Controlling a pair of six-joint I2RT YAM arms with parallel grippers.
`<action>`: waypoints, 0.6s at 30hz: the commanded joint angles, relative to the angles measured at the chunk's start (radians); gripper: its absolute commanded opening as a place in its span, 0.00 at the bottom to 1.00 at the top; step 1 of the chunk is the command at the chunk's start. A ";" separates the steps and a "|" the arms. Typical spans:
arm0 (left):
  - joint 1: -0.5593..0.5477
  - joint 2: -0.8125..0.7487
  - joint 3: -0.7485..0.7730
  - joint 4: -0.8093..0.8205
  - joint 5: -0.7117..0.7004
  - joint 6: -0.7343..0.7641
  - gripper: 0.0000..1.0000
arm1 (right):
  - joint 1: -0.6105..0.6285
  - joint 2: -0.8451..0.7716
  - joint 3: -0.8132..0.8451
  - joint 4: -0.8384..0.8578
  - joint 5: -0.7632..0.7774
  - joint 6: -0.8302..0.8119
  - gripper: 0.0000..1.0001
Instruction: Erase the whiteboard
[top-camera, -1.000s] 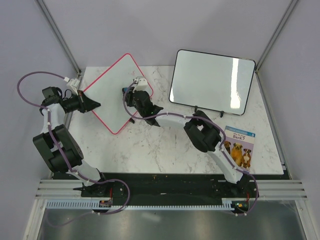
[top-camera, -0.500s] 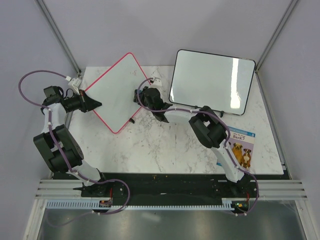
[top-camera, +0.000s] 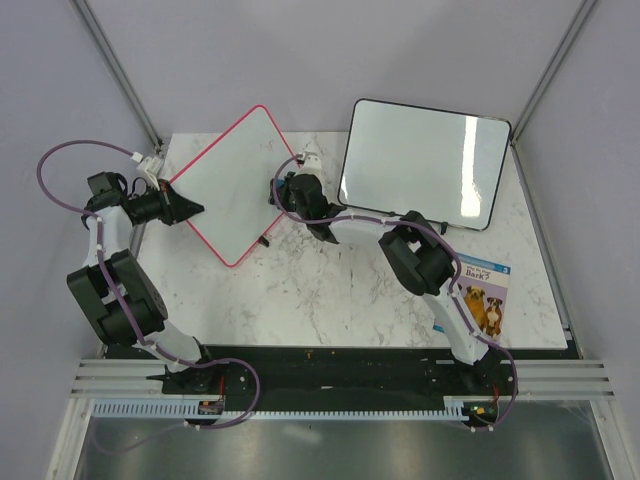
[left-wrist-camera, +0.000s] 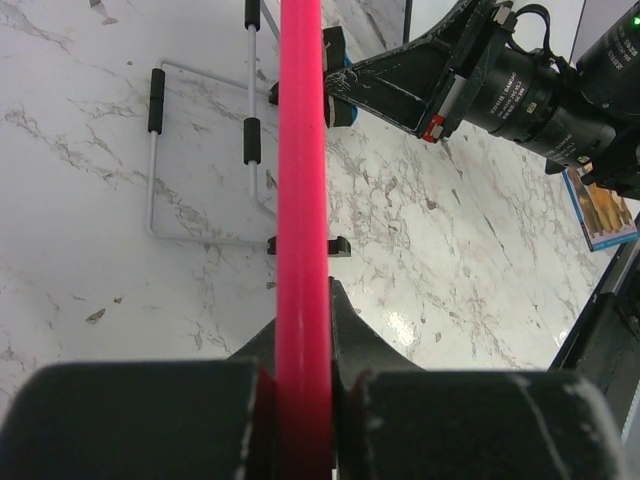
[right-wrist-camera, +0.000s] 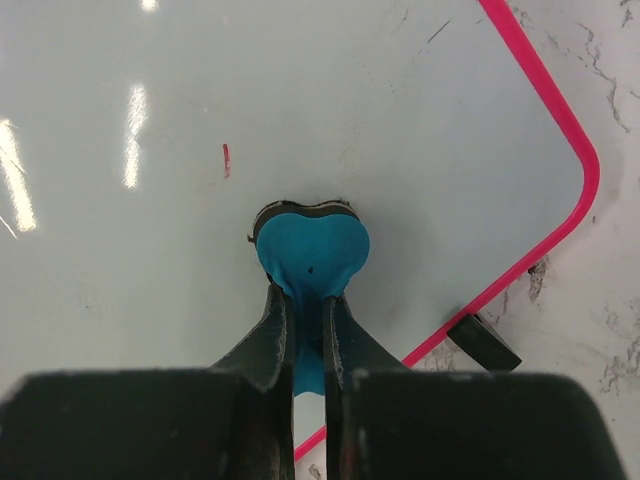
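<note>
Right gripper (right-wrist-camera: 305, 305), clamped on eraser (right-wrist-camera: 312, 250), has swept to whiteboard (right-wrist-camera: 400, 120) right corner | left gripper (left-wrist-camera: 300, 335) pinches frame (left-wrist-camera: 300, 150) | red mark (right-wrist-camera: 226, 160) remains, wiping unfinished

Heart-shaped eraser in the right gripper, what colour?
The heart-shaped eraser is blue, clearest in the right wrist view.

White marble-veined table (top-camera: 330, 300) fills the middle, with plain lavender-grey walls (top-camera: 320, 50) closing in on the left, back and right. A metal strut (top-camera: 115, 65) slants down to the table's back left corner, and a second strut (top-camera: 555, 65) to the back right. Along the near edge there are silver rails (top-camera: 110, 380) and a black strip (top-camera: 330, 370) — below them a glossy grey surface (top-camera: 330, 450). The light is soft and even.
</note>
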 joint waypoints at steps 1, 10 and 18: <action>-0.067 -0.021 -0.042 -0.200 -0.003 0.208 0.02 | -0.017 0.000 0.065 0.042 -0.036 -0.079 0.00; -0.067 -0.022 -0.063 -0.204 -0.004 0.227 0.02 | -0.032 0.031 0.186 0.118 -0.033 -0.114 0.00; -0.067 -0.027 -0.060 -0.220 -0.007 0.238 0.02 | -0.043 0.124 0.407 0.123 0.004 -0.127 0.00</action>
